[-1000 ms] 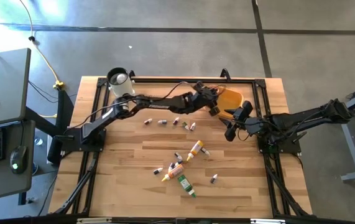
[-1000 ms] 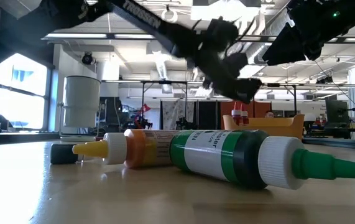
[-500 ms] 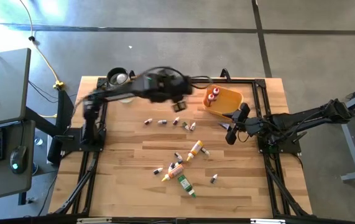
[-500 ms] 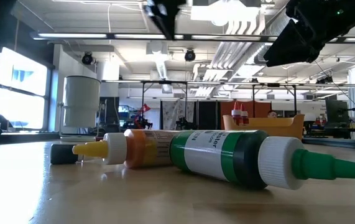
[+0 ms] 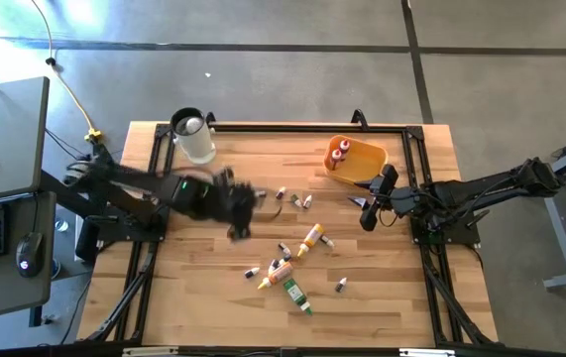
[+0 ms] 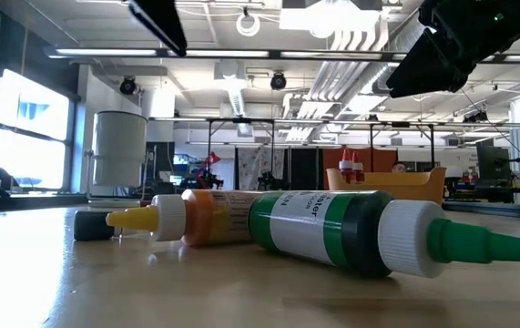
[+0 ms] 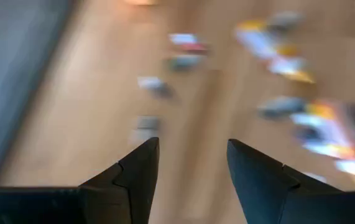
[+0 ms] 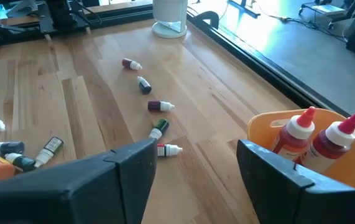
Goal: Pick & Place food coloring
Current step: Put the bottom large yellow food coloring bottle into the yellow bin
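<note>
On the green bottle with a white label and white cap, lying on its side nearest the low camera, only a few letters show, too partial to read as a word. An orange bottle with a yellow tip lies touching it.

The remaining small food coloring bottles lie scattered over the middle of the wooden slatted worktop, and a row of tiny vials runs toward the far edge. Two red bottles with white caps stand upright in the orange-yellow plastic tray near the far right part of the worktop. A white cylinder stands at the far left corner.

The left tool hangs blurred over the left-centre of the worktop, its fingers spread and grasping nothing. The right tool hovers just beside the tray, fingers wide apart and empty.

Bare wood lies along the near edge and the left side.
</note>
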`<act>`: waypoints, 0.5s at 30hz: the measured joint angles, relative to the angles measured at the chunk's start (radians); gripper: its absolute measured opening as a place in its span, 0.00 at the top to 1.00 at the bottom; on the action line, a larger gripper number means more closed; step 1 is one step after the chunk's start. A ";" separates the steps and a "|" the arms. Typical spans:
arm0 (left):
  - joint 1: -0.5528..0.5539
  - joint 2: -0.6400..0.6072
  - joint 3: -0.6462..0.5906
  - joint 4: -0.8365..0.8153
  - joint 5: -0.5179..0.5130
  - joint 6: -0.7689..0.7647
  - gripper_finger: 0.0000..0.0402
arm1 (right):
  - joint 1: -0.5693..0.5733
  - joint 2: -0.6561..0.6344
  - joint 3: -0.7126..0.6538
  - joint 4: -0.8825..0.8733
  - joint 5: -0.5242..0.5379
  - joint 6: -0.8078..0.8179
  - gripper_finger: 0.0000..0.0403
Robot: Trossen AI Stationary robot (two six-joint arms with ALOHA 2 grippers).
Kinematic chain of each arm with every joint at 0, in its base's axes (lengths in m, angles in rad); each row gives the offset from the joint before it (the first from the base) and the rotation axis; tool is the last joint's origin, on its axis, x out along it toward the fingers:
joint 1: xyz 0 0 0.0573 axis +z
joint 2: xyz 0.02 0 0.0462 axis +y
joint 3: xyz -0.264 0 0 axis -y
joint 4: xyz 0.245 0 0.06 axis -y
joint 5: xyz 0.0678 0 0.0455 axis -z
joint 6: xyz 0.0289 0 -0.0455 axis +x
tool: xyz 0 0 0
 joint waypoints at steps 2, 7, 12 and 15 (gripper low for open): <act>-0.065 -0.043 -0.134 0.176 0.061 -0.036 0.54 | 0.000 0.000 0.000 0.001 0.000 0.000 0.47; -0.162 -0.066 -0.345 0.464 0.130 -0.138 0.54 | 0.000 0.000 0.000 0.002 0.000 0.000 0.47; -0.217 -0.042 -0.461 0.627 0.116 -0.141 0.54 | 0.000 0.000 0.000 0.001 0.000 0.000 0.47; -0.240 -0.038 -0.484 0.683 0.095 -0.136 0.54 | 0.000 0.000 0.000 0.001 0.000 0.000 0.47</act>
